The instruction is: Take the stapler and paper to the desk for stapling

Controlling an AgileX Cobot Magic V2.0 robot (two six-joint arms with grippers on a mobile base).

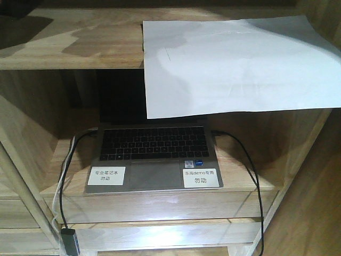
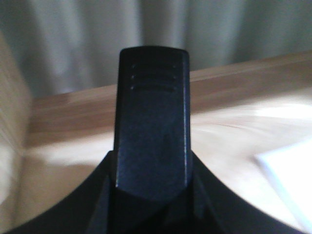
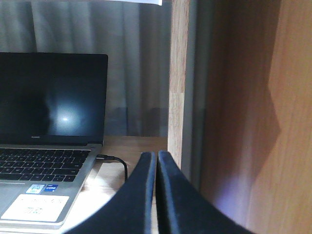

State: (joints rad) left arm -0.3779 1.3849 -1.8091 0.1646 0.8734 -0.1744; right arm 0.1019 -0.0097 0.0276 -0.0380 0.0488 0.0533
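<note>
- Right pincer (image 3: 156, 161): fingers pressed together, grasping nothing, near the laptop (image 3: 48, 122).
- Left pincer (image 2: 151, 146): dark and blurred; clenched or released, cannot tell.
- Paper (image 1: 234, 66) lies on the shelf (image 1: 69, 48) top, overhanging its front edge above the laptop.

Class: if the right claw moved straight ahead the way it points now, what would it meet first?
Likely the shelf's wooden post, nearly ahead of the right claw; it could slip past to the grey curtain. Depth is unclear.
</note>
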